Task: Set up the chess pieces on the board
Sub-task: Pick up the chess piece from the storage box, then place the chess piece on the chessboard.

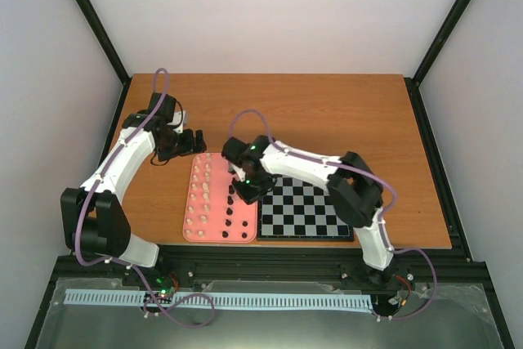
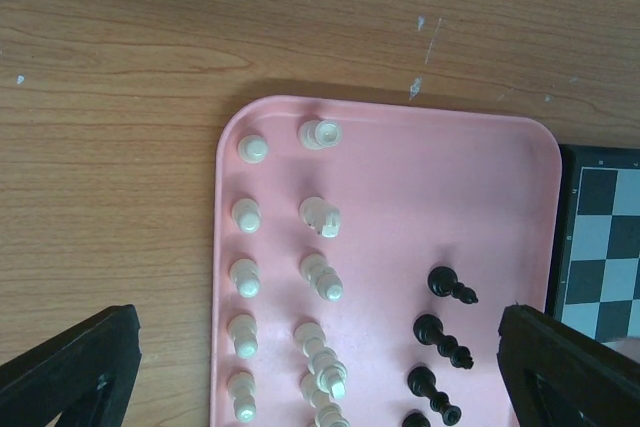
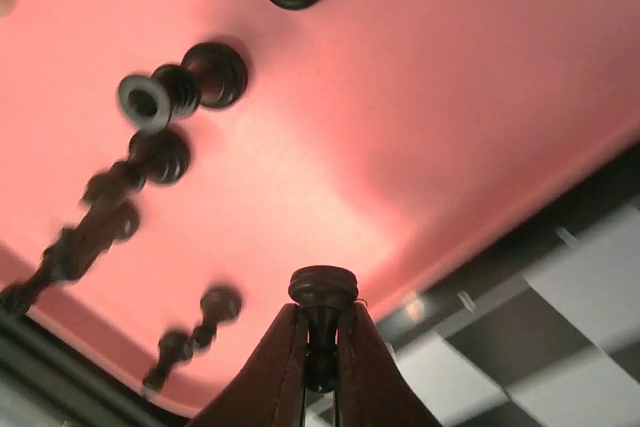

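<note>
You had the right tool [image 3: 322,332] shut on 1 black piece [image 3: 323,289] under its head; a jerky lift could twist it loose.

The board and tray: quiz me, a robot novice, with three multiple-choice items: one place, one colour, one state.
1. Where is the board?
A. right of the tray
B. left of it
C. on it
2. The tray's colour?
A. green
B. blue
C. pink
3. The right gripper is:
A. wide open
B. shut on a dark piece
C. shut on a white piece
Key: 1 A, the checks lie by the tray's right edge. 2 C, it shows pink in every view. 3 B, its fingers pinch a dark piece.
</note>
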`<action>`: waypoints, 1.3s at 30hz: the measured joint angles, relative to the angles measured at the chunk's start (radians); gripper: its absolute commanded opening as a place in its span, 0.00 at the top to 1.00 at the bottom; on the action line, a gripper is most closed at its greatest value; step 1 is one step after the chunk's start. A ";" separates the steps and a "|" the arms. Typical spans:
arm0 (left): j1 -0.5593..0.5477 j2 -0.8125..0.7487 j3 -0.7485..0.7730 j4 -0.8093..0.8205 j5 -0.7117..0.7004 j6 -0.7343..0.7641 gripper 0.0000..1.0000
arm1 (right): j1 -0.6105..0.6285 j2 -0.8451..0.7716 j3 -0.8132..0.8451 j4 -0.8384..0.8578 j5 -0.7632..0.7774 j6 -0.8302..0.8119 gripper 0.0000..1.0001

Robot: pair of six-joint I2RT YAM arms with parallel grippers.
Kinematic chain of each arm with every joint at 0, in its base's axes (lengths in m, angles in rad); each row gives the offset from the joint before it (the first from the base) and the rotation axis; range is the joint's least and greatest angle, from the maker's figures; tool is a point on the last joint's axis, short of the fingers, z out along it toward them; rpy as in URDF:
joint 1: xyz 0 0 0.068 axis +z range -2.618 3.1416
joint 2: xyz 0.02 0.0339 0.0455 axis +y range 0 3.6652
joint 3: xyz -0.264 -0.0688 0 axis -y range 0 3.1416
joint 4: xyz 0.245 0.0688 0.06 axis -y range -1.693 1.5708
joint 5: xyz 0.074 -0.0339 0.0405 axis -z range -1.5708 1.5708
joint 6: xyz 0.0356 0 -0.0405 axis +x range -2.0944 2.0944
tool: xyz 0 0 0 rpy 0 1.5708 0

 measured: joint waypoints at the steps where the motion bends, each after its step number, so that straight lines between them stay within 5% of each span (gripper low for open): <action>1: 0.000 0.000 0.000 0.000 0.001 0.000 0.00 | -0.007 -0.034 -0.013 -0.005 0.008 0.007 0.97; 12: 0.000 -0.012 0.000 0.000 0.019 -0.003 0.00 | -0.346 -0.528 -0.388 -0.202 0.088 0.005 0.97; 22: 0.000 -0.015 0.000 0.003 0.021 -0.005 0.00 | -0.407 -0.564 -0.547 -0.296 0.099 -0.019 0.96; 39: 0.000 -0.014 -0.005 0.011 0.021 -0.006 0.00 | -0.463 -0.500 -0.608 -0.205 0.114 -0.020 0.96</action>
